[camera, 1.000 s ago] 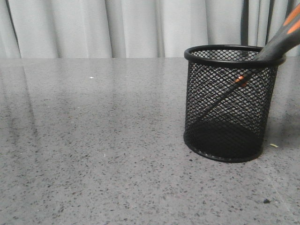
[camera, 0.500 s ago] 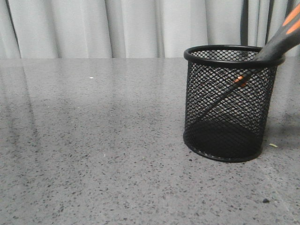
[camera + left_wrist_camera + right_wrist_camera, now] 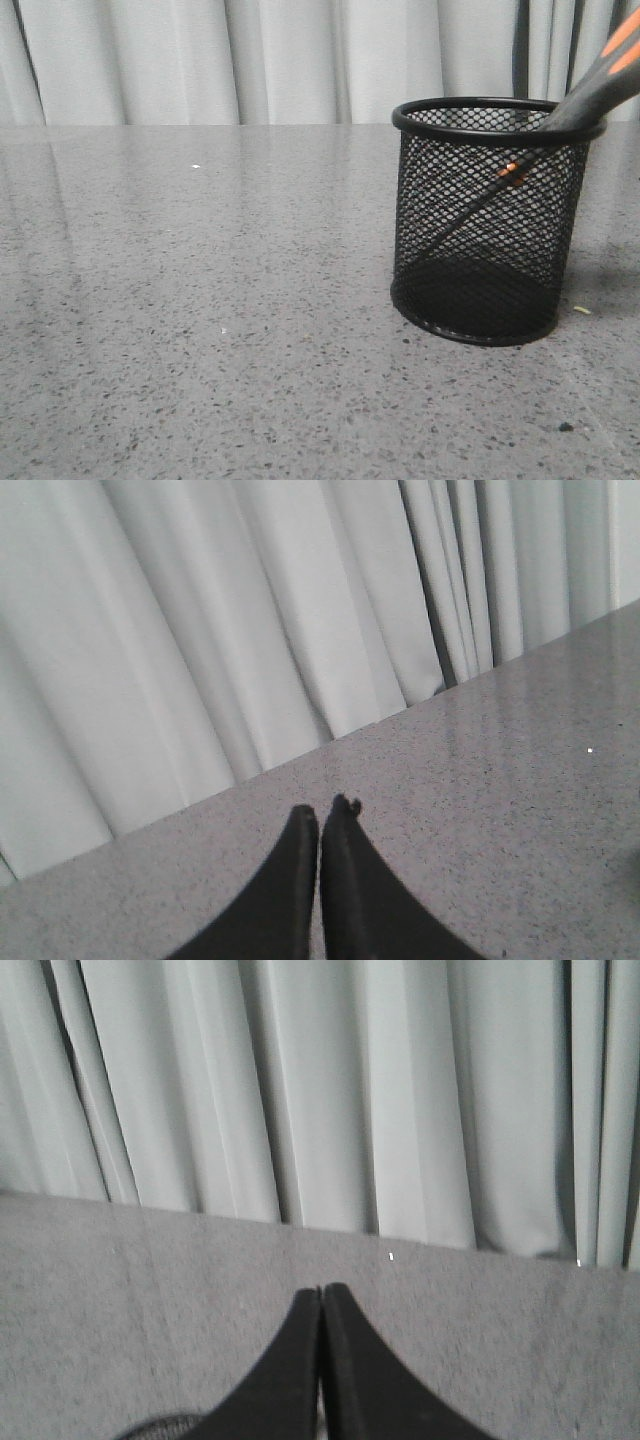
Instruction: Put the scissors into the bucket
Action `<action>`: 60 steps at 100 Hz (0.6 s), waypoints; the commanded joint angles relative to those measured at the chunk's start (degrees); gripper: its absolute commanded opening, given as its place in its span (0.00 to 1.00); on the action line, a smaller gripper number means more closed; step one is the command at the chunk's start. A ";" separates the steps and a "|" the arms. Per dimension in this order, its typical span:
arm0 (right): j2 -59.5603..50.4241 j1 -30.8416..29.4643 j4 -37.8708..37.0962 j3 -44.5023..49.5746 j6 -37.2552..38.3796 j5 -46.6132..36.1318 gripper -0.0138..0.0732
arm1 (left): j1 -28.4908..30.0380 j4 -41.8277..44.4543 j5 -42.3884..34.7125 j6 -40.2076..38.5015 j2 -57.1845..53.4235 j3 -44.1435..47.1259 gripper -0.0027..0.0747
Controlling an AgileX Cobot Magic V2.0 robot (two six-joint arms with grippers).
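The black wire-mesh bucket [image 3: 488, 220] stands upright on the grey table at the right of the front view. The scissors [image 3: 600, 85] stand inside it, blades down toward the base and leaning right, with the grey and orange handles resting on the rim and running out of the frame. No gripper shows in the front view. My left gripper [image 3: 320, 815] is shut and empty above bare table. My right gripper [image 3: 321, 1290] is shut and empty; a bit of the bucket's rim [image 3: 160, 1426] shows at the edge of its view.
The speckled grey table [image 3: 200, 300] stretches to a pale curtain [image 3: 250, 60] along its far edge. A small dark speck [image 3: 567, 427] and a pale crumb [image 3: 582, 310] lie near the bucket.
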 commanded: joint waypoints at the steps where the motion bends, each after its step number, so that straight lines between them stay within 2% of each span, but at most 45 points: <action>1: -2.92 0.21 -0.04 3.35 -0.25 -5.23 0.10 | 0.17 -5.23 -11.33 -0.77 -6.10 7.78 0.01; 9: -5.94 0.21 -0.04 7.27 -0.25 -5.35 0.10 | 0.17 -8.14 -14.72 -0.77 -12.43 15.37 0.01; 23: -9.34 0.21 -0.04 11.77 -0.25 -5.91 0.10 | 0.17 -9.43 -16.63 -0.77 -20.88 23.15 0.01; 37: -9.62 0.21 -0.04 14.10 -0.25 -7.63 0.10 | 0.17 -9.43 -17.57 -0.77 -24.62 25.39 0.01; 60: -9.62 0.21 -0.04 14.23 -0.25 -8.25 0.10 | 0.17 -9.43 -17.44 -0.77 -24.82 25.39 0.01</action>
